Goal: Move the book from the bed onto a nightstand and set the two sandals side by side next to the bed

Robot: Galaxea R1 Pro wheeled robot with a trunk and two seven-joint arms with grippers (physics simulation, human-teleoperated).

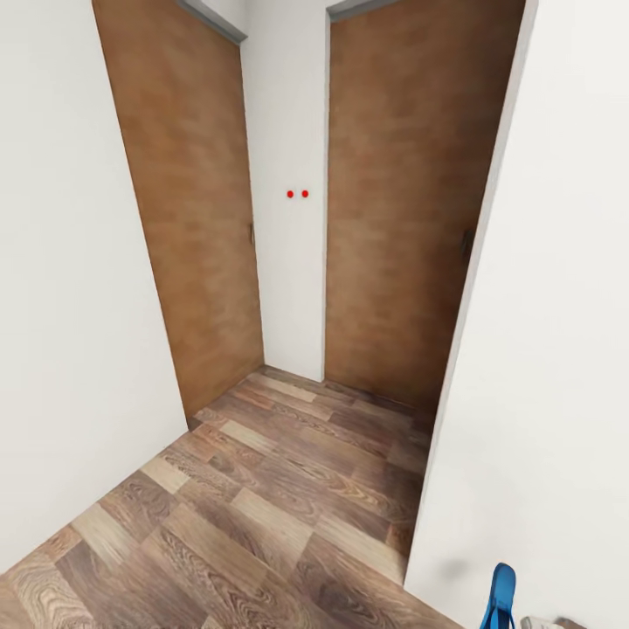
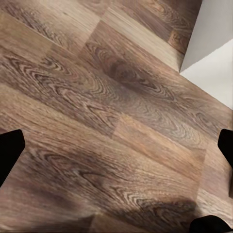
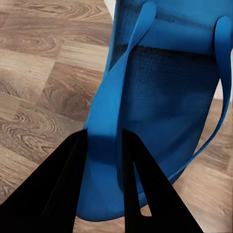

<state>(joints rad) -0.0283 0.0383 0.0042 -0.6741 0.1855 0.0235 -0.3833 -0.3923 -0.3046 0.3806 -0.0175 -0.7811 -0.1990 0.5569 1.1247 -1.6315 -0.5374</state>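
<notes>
While the head view faces two brown doors (image 1: pixel 196 201) off a wood-plank floor (image 1: pixel 262 515), a blue sandal (image 1: pixel 501 596) peeks in low right. Left end effector (image 2: pixel 116 145) hovers spread over floor. Right end effector (image 3: pixel 104 182) clamps the sandal's (image 3: pixel 165 97) strap.

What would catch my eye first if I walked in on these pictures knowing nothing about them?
Probably the bright blue sandal, pinched by one strap between the dark fingers of the right end effector; it also peeks in at the head view's lower right corner. Next, two tall brown wooden doors stand in a narrow white-walled nook, with two small red dots on the wall strip between them. Wood-plank floor runs beneath.
</notes>
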